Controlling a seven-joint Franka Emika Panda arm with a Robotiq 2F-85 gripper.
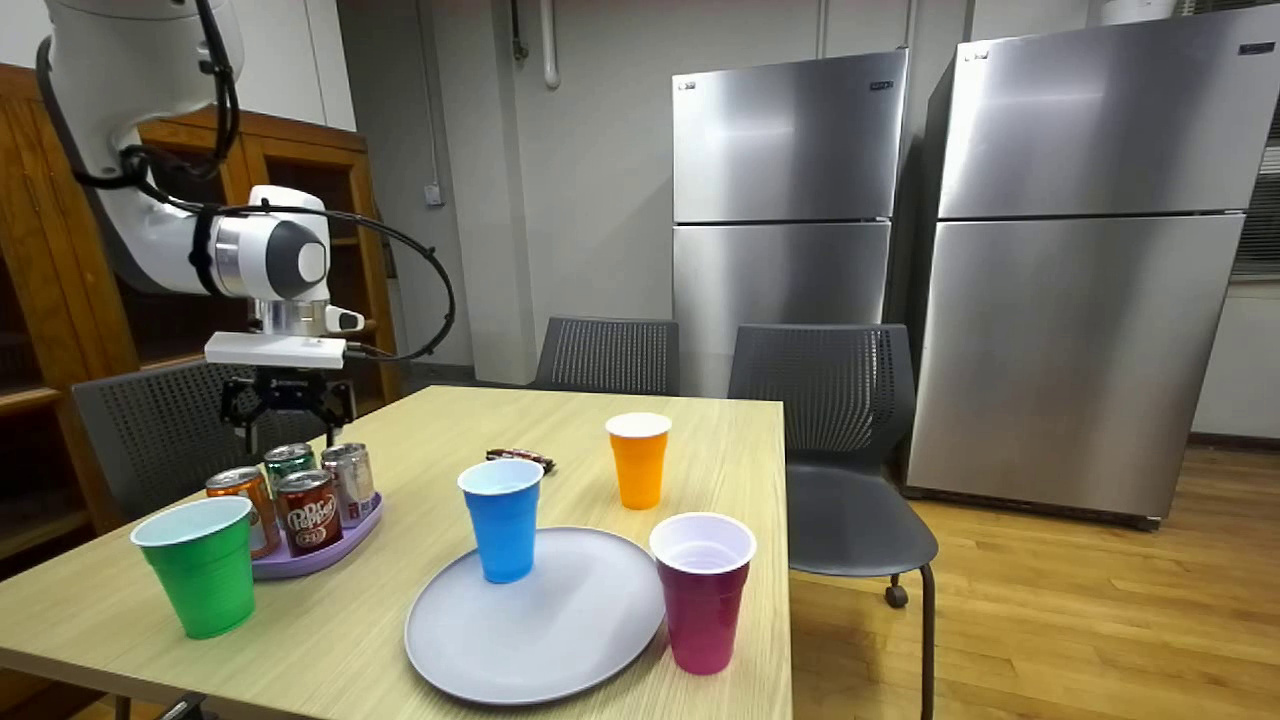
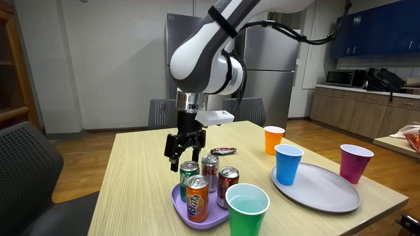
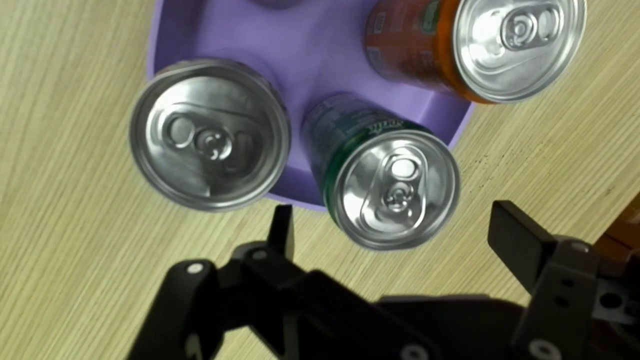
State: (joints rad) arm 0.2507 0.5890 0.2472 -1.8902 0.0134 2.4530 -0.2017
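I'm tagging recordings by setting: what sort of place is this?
Probably a shared kitchen or break room, judging by the two stainless-steel refrigerators, the microwave and the blue wall cabinets.

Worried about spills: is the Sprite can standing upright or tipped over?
Upright: the Sprite can stands in the purple tray, its lid facing up.

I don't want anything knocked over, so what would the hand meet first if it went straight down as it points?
Probably the green can: in the wrist view its lid shows partly between the open fingers of the hand, though depth is unclear.
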